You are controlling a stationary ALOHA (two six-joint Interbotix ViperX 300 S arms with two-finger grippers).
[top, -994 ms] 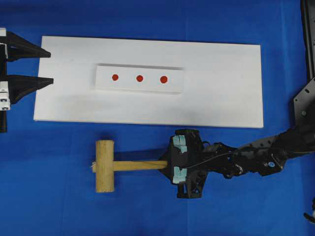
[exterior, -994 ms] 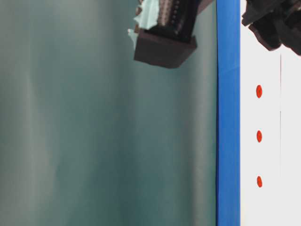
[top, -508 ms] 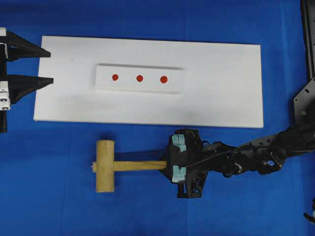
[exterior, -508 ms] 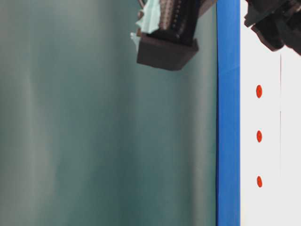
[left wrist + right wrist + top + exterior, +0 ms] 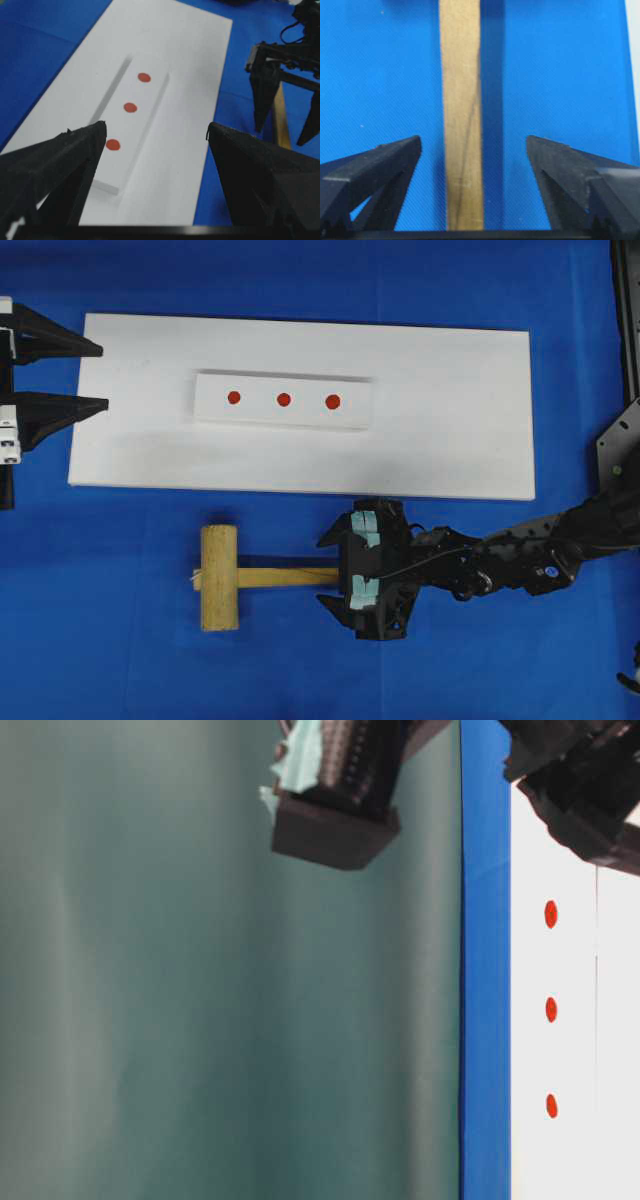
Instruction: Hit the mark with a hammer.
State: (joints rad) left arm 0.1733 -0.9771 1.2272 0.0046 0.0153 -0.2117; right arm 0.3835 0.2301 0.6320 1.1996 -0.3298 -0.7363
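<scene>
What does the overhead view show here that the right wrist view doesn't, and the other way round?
Only the overhead view shows the hammer's round head, the white board with its three red dots, and the open left gripper. Both views show blue cloth on both sides of the handle, apart from the fingers. Both show the open right gripper astride the handle.

We see the table [image 5: 120,640] covered in blue cloth. On it lies a white board [image 5: 450,410], long side running left-right in the overhead view. The hammer [image 5: 235,577] lies flat on the table just below the board's lower edge, apart from it, with its handle parallel to that edge and its head under the board's left part. We note the handle resting directly on blue.
</scene>
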